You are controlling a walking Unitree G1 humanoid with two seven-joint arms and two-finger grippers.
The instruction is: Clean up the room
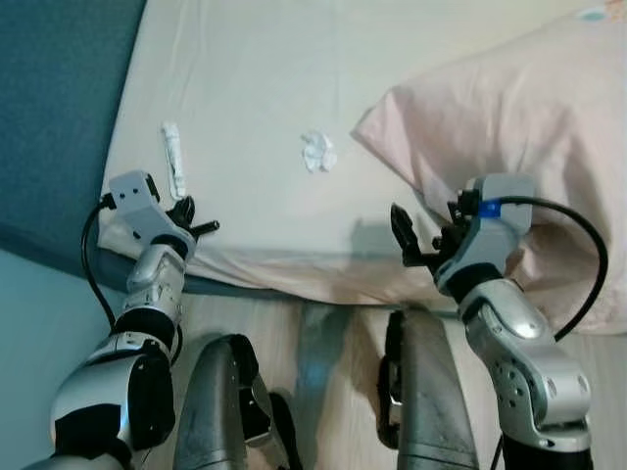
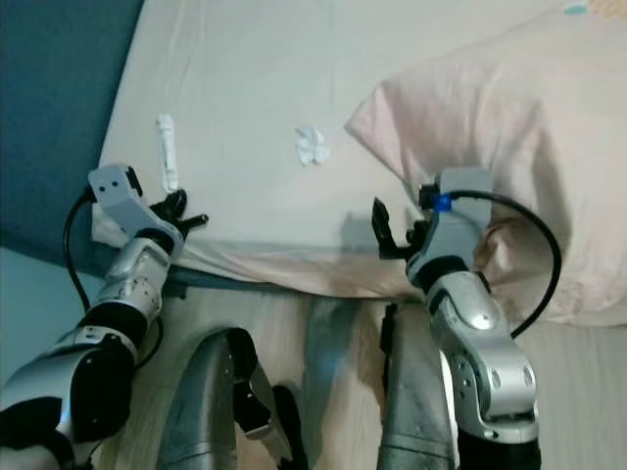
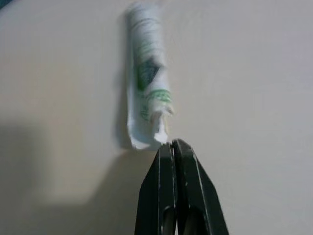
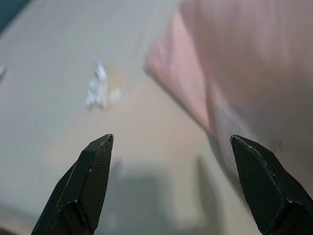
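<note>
Right, I judge we're at the start of picking litter off the bed (image 1: pixel 255 88); two bits lie on the cream sheet, and neither is held yet. The rolled white wrapper (image 1: pixel 173 157), printed in green, lies near the bed's left edge, lengthwise along it, not far from the near corner; the crumpled tissue (image 1: pixel 317 151) sits towards the middle of the sheet, just off the corner of the pink pillow (image 1: pixel 509 127), apart from it.

My left gripper (image 3: pixel 172 146) has its fingers pressed together, tips right at the wrapper's near, torn end, possibly touching it; I can't tell whether they make contact; they do not have hold of it. So the next move, as I read it, calls for parting those fingers, easing forward so they straddle the roll across its narrow width, and then pinching; it is thin and light, so a push with closed tips would only skid it along the sheet.

The left arm reaches up from the near left corner of the bed, wrist bent in over the edge; my right gripper (image 4: pixel 171 142) hangs over the near edge with fingers wide apart, aimed roughly at the tissue but well short of it, beside the pillow's near side.
</note>
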